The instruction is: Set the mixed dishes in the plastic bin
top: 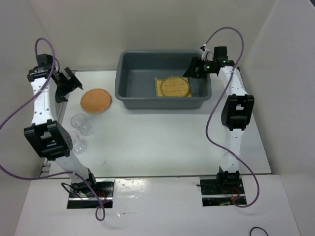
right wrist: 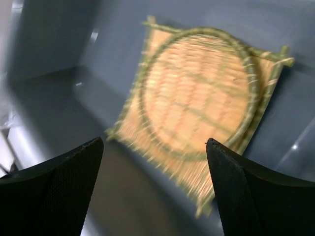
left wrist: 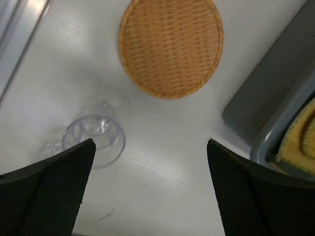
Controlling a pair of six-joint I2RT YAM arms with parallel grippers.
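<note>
Inside the bin [top: 140, 73], a tan disc [top: 175, 86] lies atop the mat [top: 158, 90].

The bin [top: 121, 83] sits at the far side of the bench [top: 157, 137]. Inside, toward its right end, the square mat [top: 158, 89] lies under a round disc [top: 175, 86]. Left of the bin lies a second disc [top: 96, 100]; nearer me stands a cup [top: 81, 123], then another cup [top: 74, 141].

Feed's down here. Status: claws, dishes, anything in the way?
Left claw open over table, right claw open over bin, both empty. Mat, tan disc in bin. Orange disc, two cups outside on table. Nothing blocking.
</note>
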